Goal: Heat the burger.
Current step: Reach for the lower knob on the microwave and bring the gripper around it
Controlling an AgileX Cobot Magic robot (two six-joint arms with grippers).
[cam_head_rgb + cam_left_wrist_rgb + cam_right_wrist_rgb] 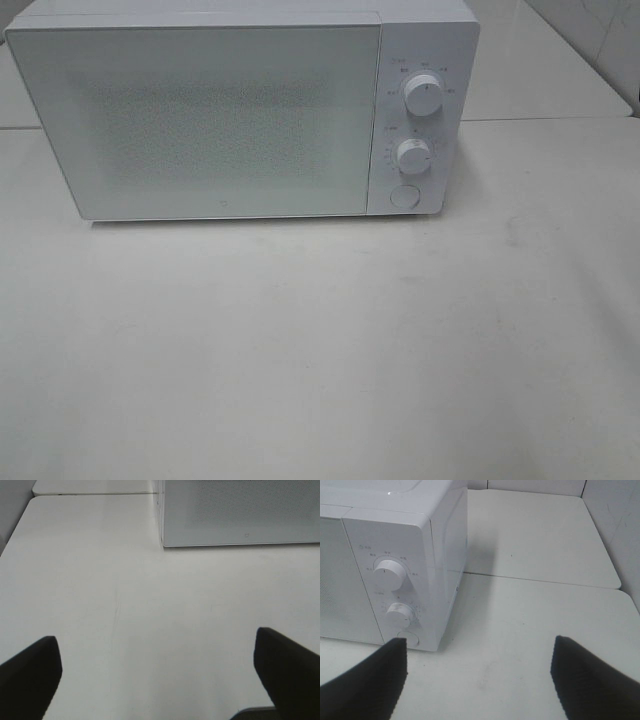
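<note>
Left claw (155, 647), right claw (480, 647) spread, empty. We see no burger; microwave (200, 120) shut. Risk: wide jaws turn the lower dial (413, 156) beside the round button (404, 196).

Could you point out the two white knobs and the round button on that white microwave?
Upper white round knob (424, 97), exterior high view, centre of its face.
Lower white round knob (412, 156), exterior high view, centre of its face.
White round push button (404, 196), exterior high view, its middle.
</note>
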